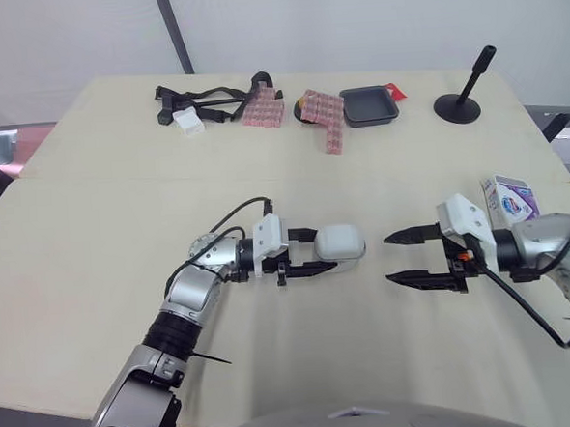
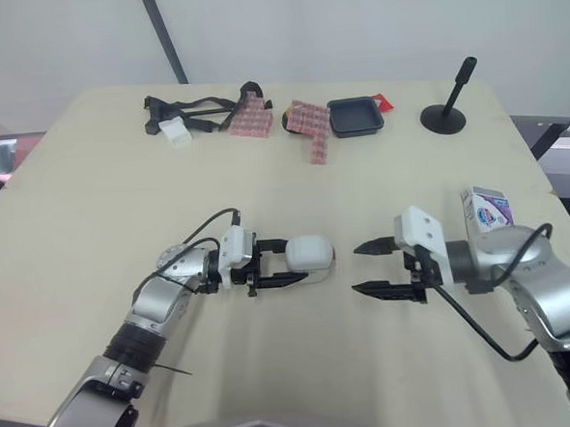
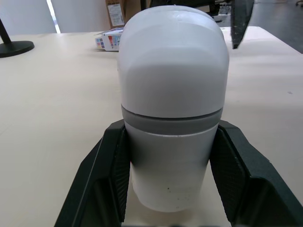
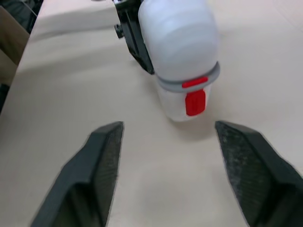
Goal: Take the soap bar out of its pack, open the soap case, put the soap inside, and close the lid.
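1. Left gripper (image 1: 313,251) is clamped on the soap case (image 1: 341,242), centre frame, on the table (image 1: 122,233). This braces the case for a 2-handed open.
2. Lid is shut, and the red latch (image 4: 195,101) faces the right gripper.
3. Right gripper (image 1: 388,257) is wide open and empty, right of centre, lined up on the latch end but apart from it.
4. Soap pack (image 1: 509,198) stands at the right edge, probably unopened; too small to confirm.

Head pair looks down over the table (image 1: 93,235); left wrist camera sits tight against the soap case (image 3: 173,94); right wrist camera shares it, beyond the right gripper (image 4: 168,126).
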{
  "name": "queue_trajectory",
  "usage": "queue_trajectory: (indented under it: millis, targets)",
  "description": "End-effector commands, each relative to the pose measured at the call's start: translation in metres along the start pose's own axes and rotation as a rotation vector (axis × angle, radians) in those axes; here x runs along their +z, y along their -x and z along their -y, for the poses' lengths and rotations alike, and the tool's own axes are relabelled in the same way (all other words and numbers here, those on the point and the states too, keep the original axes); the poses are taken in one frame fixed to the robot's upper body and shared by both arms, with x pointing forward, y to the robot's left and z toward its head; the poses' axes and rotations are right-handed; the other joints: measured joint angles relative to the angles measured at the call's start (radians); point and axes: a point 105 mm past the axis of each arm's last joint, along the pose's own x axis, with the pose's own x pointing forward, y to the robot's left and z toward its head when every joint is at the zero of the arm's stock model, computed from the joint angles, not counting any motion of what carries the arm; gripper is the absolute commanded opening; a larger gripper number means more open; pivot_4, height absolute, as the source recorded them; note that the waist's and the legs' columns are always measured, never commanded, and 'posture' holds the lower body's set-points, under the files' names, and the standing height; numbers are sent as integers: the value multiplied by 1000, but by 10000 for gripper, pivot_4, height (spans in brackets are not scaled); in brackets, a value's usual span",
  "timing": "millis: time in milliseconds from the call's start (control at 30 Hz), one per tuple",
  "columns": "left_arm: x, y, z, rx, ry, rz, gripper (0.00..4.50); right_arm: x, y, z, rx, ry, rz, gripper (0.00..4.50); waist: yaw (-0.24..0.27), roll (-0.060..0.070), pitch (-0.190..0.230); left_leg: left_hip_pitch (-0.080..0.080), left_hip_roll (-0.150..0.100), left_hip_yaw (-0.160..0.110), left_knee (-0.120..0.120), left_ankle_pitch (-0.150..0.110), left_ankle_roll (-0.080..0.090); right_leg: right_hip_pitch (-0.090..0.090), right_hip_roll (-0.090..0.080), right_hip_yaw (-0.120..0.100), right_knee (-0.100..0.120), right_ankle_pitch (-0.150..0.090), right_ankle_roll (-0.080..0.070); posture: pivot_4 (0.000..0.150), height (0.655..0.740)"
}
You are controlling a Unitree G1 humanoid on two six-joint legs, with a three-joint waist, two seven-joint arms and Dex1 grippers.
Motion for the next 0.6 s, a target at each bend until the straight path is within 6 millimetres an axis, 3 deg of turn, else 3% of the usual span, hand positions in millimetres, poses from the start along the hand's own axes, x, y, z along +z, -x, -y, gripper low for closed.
queue_trajectory:
  millis: [33, 233, 333, 600]
  targets:
    - [6, 4, -2, -7, -11, 14, 18954, 18, 10, 6, -47, 110, 107, 19695, -5, 0, 0, 0, 0, 0, 0, 0, 0, 0, 0, 0, 0, 0, 0, 1500, 7400]
    - [5, 7, 1, -24, -8, 10, 18954, 37, 4, 9, -61, 171, 222, 436, -14, 0, 0, 0, 0, 0, 1, 0, 2, -1, 0, 0, 2, 0, 0, 1500, 7400]
    - [6, 7, 2, -24, -4, 13, 18954, 53, -10, 6, -37, 192, 277, 436, -19, 0, 0, 0, 0, 0, 1, 1, 3, -2, -1, 0, 3, 0, 0, 1500, 7400]
    - [5, 6, 2, -15, 3, 10, 18954, 72, -48, 2, 13, 213, 302, 436, -19, 0, 0, 0, 0, 0, 2, 1, 4, -5, -1, -1, 4, 0, -1, 1500, 7400]
